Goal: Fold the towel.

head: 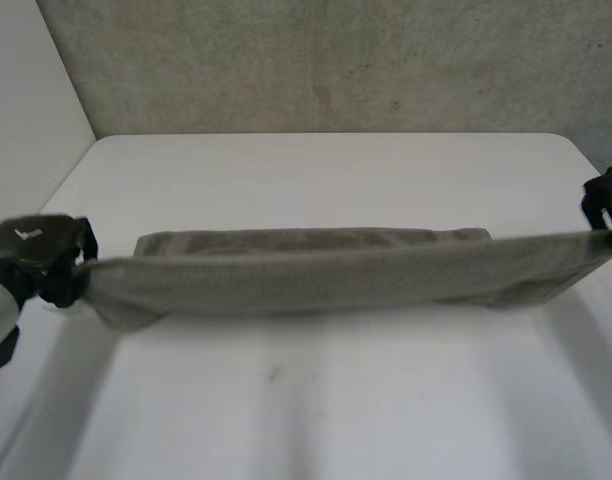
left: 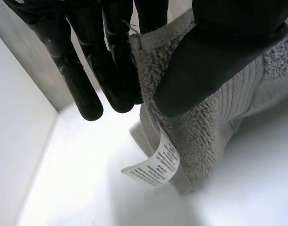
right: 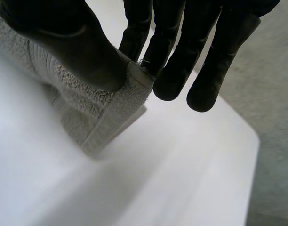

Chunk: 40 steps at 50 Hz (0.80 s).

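A grey-beige towel hangs stretched across the table between my two hands, its near edge lifted and its far part lying on the table. My left hand pinches the towel's left end; in the left wrist view the thumb presses the cloth against the fingers, and a white care label hangs below. My right hand holds the right end; in the right wrist view its thumb pins the towel corner against the fingers.
The white table reaches to a grey wall at the back and a white wall at the left. Its right edge lies close beyond my right hand.
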Each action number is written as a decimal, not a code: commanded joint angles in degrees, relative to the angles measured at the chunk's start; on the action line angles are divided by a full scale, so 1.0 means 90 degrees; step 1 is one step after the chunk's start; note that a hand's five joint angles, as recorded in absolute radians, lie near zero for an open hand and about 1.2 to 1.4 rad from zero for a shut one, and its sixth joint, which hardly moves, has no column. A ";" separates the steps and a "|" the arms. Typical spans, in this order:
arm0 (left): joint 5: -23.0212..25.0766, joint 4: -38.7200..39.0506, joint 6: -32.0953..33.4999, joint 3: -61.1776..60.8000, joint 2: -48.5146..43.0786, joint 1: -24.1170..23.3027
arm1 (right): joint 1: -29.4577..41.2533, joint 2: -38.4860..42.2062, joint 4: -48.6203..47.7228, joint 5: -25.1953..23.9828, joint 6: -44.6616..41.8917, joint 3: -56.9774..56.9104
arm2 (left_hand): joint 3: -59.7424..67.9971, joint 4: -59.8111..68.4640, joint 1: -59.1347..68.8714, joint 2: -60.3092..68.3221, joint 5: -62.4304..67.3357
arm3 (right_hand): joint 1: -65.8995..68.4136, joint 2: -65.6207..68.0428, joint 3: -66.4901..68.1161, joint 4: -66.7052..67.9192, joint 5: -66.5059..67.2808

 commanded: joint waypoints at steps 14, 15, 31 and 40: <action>-0.0079 0.0480 -0.0277 0.4291 -0.3349 -0.0696 | 0.1948 0.2853 -0.2545 0.1723 0.1316 -0.3318 | 0.1135 0.1130 0.1194 0.1161 0.1215 | 0.0410 0.0466 0.0394 0.0365 0.0357; -0.0080 0.0481 -0.0278 0.4297 -0.3351 -0.0696 | 0.2026 0.2920 -0.3048 0.1752 0.1568 -0.3753 | 0.1135 0.1130 0.1194 0.1161 0.1215 | 0.0410 0.0466 0.0394 0.0365 0.0357; -0.0597 0.3295 -0.2280 0.6116 -0.3224 -0.0794 | 0.2143 0.2101 -0.5684 0.1987 0.3016 -0.3505 | 0.1135 0.1130 0.1194 0.1161 0.1215 | 0.0410 0.0466 0.0394 0.0365 0.0357; -0.0539 0.3147 -0.2260 0.4385 -0.3253 -0.0784 | 0.2104 0.2412 -0.3825 0.1510 0.2510 -0.2423 | 0.1135 0.1130 0.1194 0.1161 0.1215 | 0.0410 0.0466 0.0394 0.0365 0.0357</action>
